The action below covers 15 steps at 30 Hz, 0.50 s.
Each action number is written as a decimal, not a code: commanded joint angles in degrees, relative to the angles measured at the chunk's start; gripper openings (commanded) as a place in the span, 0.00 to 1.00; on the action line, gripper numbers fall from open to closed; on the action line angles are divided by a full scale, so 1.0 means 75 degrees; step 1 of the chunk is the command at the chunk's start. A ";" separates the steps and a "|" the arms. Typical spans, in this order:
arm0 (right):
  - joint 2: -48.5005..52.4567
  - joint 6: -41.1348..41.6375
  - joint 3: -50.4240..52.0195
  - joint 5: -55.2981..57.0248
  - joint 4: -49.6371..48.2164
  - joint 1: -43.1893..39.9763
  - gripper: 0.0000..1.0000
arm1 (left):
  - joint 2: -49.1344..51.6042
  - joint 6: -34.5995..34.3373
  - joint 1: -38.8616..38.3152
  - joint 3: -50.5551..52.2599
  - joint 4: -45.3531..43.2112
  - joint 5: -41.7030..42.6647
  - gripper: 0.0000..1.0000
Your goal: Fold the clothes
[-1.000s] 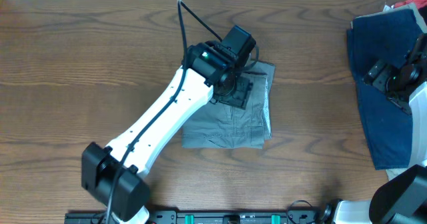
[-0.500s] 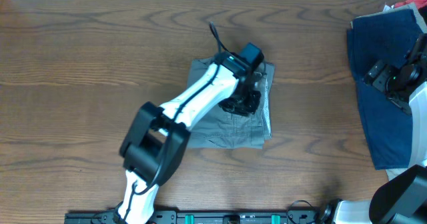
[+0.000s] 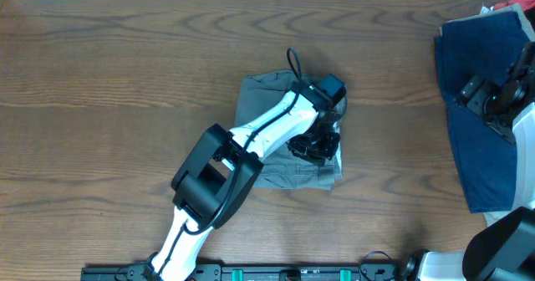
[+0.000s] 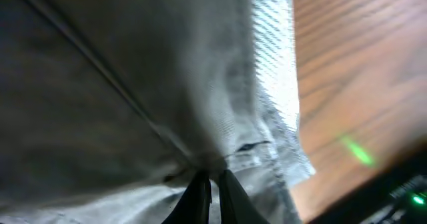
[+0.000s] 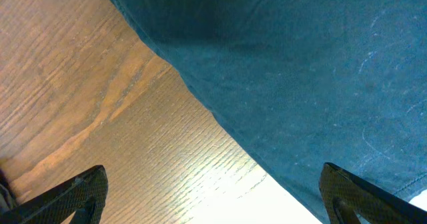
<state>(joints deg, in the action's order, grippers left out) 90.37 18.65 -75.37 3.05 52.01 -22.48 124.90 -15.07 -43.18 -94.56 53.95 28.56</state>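
The clothes are two garments. Grey-khaki shorts (image 3: 261, 99) lie folded at the middle of the table, and my left gripper (image 3: 318, 147) is down on their right edge. In the left wrist view the two dark fingertips of that gripper (image 4: 212, 179) stand pressed together, with the shorts' cloth (image 4: 133, 84) puckered between them at a stitched seam. A dark navy garment (image 3: 472, 160) lies spread at the far right. My right gripper (image 3: 487, 101) hovers over its left part. Seen from the right wrist, this gripper (image 5: 213, 187) is wide open and empty above the navy cloth's edge (image 5: 300, 64).
Bare wooden table (image 3: 109, 89) surrounds the shorts. A bit of red cloth (image 3: 512, 4) shows at the top right corner behind the navy garment. A black rail (image 3: 301, 273) runs along the front edge.
My left arm has swung right and towards the front, across the shorts to their right edge, and its jaws have closed on the cloth. The right arm has not moved.
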 commanded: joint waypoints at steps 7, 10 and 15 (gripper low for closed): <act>-0.0003 -0.0006 -0.0082 0.0047 0.0006 -0.0087 0.99 | -0.2139 0.0189 0.1017 -0.0347 0.0493 0.0271 0.66; -0.0003 -0.0006 -0.0082 0.0047 0.0006 -0.0087 0.99 | -0.2632 0.0286 0.1955 -0.0347 0.1087 -0.0332 0.90; -0.0003 -0.0006 -0.0082 0.0047 0.0006 -0.0087 0.99 | -0.2757 0.0670 0.3695 -0.0245 0.1953 -0.0746 0.98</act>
<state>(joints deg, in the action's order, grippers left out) 90.37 18.65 -75.37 3.05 52.01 -22.48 103.24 -12.84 -20.43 -97.14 67.26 26.17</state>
